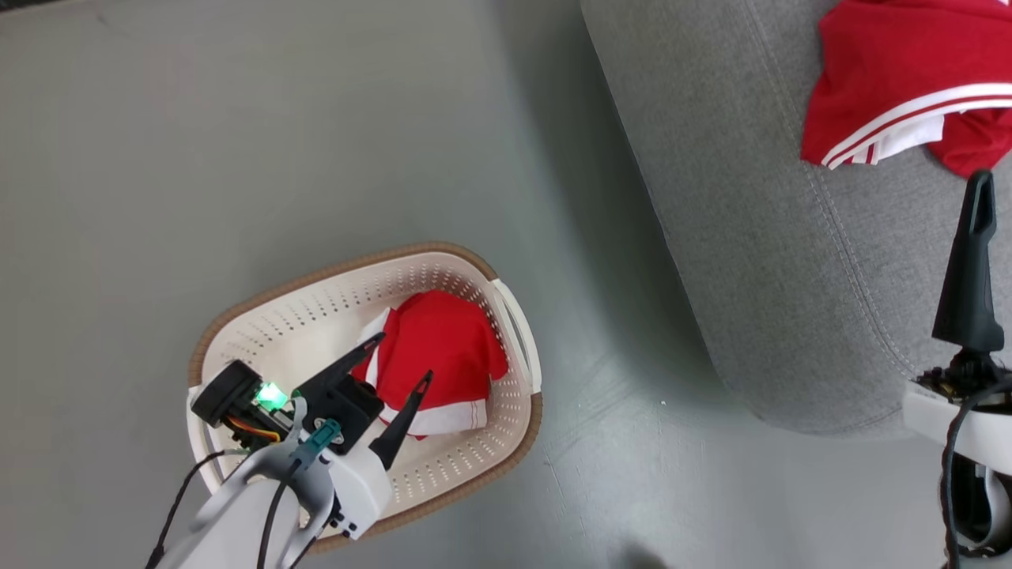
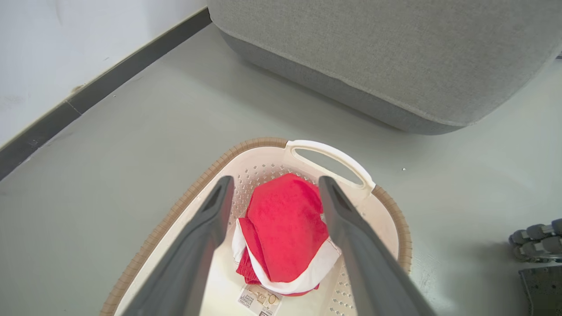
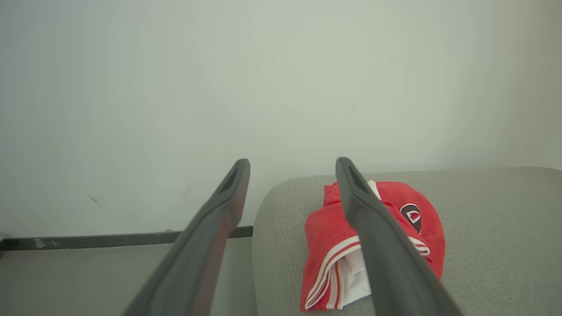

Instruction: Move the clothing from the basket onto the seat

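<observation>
A basket [image 1: 340, 269] stands on open floor [image 1: 237, 118], apart from the rounded edge of the sofa [image 1: 751, 237]. The left gripper [image 1: 403, 357] hovers, spread and empty, over the red jersey [image 1: 443, 340] inside the basket. The right gripper [image 3: 293, 163], also spread, faces a second jersey [image 1: 893, 71] on the sofa.

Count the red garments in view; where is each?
2. One red white-trimmed jersey lies in the cream perforated plastic basket on the floor; the other red jersey lies on the grey fabric sofa. Another could be hidden beneath the basket one.
</observation>
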Robot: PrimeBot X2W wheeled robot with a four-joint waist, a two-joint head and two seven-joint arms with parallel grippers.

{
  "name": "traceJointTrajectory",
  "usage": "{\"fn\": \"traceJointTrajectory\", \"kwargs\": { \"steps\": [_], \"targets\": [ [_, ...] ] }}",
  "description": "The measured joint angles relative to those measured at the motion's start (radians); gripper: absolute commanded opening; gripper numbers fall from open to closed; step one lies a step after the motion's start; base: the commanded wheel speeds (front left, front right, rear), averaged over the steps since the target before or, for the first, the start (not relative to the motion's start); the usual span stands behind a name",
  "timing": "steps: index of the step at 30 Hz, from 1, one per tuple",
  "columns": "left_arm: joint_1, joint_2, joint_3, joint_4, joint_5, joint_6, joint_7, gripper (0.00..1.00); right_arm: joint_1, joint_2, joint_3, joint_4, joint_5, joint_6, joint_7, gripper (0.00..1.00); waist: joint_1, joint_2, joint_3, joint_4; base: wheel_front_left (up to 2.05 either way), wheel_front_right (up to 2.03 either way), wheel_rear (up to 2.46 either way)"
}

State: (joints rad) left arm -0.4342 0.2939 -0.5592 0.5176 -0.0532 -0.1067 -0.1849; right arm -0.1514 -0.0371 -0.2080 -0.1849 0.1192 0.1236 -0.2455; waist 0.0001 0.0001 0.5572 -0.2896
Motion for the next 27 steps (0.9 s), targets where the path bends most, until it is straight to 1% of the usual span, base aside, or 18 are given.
{"fn": "traceJointTrajectory", "kwargs": {
  "steps": [8,14,27],
  "targets": [
    [-0.035,-0.002,0.009,0.078,0.004,0.0,0.002,1.0,-0.07,0.0,0.026,-0.006,0.0,0.0,-0.002,1.0,0.0,-0.0001,0.07,-0.027,0.0,0.0,0.0],
    [-0.058,0.011,0.026,0.14,0.004,0.002,0.018,1.0,-0.108,0.0,0.044,-0.006,0.007,0.0,-0.004,1.0,-0.0001,0.0,0.12,-0.046,0.0,0.0,0.0],
    [-0.132,0.018,0.046,0.227,0.005,0.023,0.026,1.0,-0.165,0.0,0.057,-0.006,0.031,0.0,-0.004,1.0,0.0,0.0,0.212,-0.085,0.0,0.0,0.0]
  ]
}}
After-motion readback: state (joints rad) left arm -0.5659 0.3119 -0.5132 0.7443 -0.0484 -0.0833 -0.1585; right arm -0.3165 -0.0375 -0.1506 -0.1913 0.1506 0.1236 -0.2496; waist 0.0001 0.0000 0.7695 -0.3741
